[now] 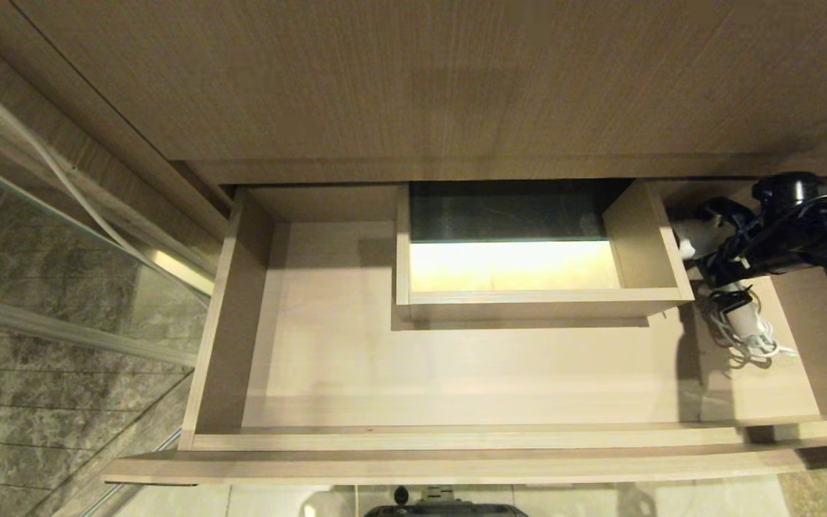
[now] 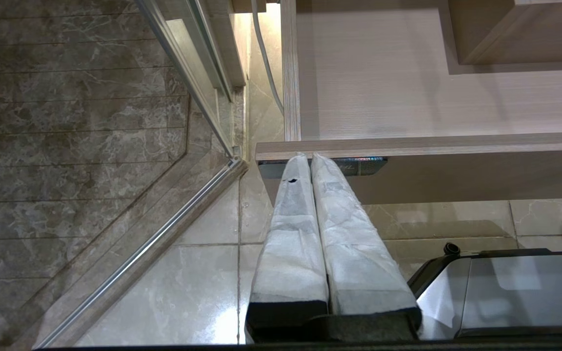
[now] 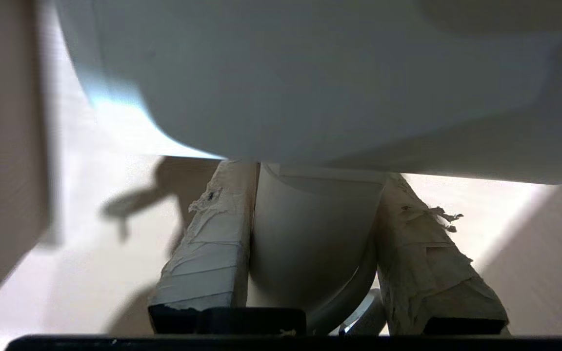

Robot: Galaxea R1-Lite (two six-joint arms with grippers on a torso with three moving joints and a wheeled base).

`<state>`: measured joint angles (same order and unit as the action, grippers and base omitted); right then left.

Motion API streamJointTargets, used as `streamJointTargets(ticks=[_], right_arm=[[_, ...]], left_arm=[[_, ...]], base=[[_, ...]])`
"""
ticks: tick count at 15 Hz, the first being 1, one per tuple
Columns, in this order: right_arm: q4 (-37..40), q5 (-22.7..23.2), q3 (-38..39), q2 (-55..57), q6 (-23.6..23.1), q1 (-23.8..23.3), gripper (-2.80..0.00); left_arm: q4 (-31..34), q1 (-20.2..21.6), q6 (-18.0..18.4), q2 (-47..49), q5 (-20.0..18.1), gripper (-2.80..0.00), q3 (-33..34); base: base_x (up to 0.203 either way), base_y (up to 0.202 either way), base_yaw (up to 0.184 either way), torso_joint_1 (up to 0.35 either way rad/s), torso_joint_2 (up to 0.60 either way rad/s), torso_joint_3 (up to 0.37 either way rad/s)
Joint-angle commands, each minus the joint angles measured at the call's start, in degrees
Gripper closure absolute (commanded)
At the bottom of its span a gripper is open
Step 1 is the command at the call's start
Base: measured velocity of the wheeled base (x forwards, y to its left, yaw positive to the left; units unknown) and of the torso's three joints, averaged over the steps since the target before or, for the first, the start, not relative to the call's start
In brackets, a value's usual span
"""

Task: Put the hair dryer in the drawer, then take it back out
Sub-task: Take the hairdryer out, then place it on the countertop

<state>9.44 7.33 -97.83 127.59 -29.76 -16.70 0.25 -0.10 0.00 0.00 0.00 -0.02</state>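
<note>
Down in the far right corner of the open drawer (image 1: 456, 373), my right gripper (image 3: 312, 214) has its two taped fingers (image 3: 212, 243) set on either side of the hair dryer's (image 3: 310, 87) slim white handle. The pads look pressed against the handle on both sides, about half-way closed, so I have hold of it there, with the thick white barrel filling the view just beyond my fingertips. From the head view, my right arm (image 1: 794, 230) reaches in from the right edge, and it hides most of the hair dryer (image 1: 685, 244); only a bit of white shows next to the boxed notch (image 1: 643, 244) that rises from the drawer floor. The white cord bundle (image 1: 744, 337), bound by a black band, lies on the drawer floor just nearer than the gripper, close to the right wall. The rest of the drawer floor stretches pale and wide to the left. My left gripper (image 2: 310, 161) hangs outside the drawer, below its front panel at the left end, its wrapped fingers (image 2: 291, 224) pressed together and holding nothing, above the tiled floor (image 2: 203, 273).
</note>
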Motion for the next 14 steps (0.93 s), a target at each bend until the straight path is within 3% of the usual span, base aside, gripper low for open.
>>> streamJointTargets(ticks=[1,7,10,14], right_arm=[[1.7,0.1,1.5,-6.2,-0.2,-0.1,0.00],[5.0,-0.2,14.9,-23.2,-2.0,-1.3,0.00],[10.5,-0.1,23.5,-36.2,-6.0,-1.9,0.00],[13.8,0.1,29.1,-56.6,-7.3,-2.0,0.00]], left_arm=[[0.0,0.0,0.0,0.0,0.0,0.00,0.1],[0.0,0.0,0.0,0.0,0.0,0.00,0.1],[0.0,0.0,0.0,0.0,0.0,0.00,0.1],[0.0,0.0,0.0,0.0,0.0,0.00,0.1]], base=[[0.000,0.000,0.000,0.000,0.00,0.000],[0.000,0.000,0.000,0.000,0.00,0.000],[0.000,0.000,0.000,0.000,0.00,0.000],[0.000,0.000,0.000,0.000,0.00,0.000]])
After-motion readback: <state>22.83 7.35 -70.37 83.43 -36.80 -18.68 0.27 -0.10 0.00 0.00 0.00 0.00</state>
